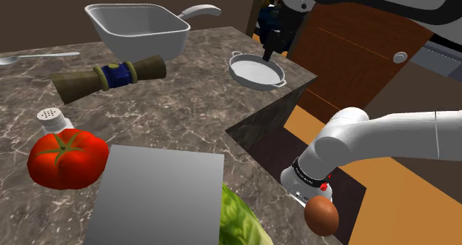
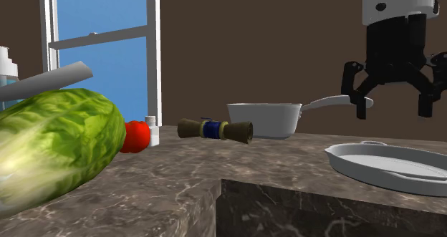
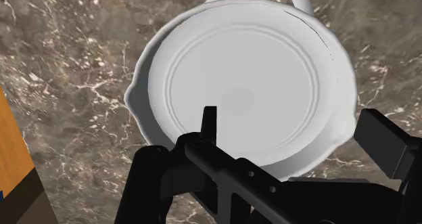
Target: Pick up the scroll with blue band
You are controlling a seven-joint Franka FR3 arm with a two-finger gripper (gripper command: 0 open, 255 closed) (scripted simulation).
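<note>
The scroll (image 1: 111,77) is an olive-brown roll with a dark blue band and two yellow rings. It lies on the marble counter (image 1: 192,110) in front of a white square pan. In the second exterior view the scroll (image 2: 215,129) lies far to the left of my gripper (image 2: 394,112). My gripper (image 1: 267,54) hangs open above a round white dish (image 3: 243,87), well apart from the scroll, with nothing between its fingers (image 3: 389,145).
Behind the scroll stands the white square pan (image 1: 141,29) with a handle. A tomato (image 1: 67,158), a shaker (image 1: 53,118), a grey board (image 1: 159,195) and a lettuce (image 1: 240,221) crowd the near counter. The round dish (image 1: 257,71) sits by the counter's corner edge.
</note>
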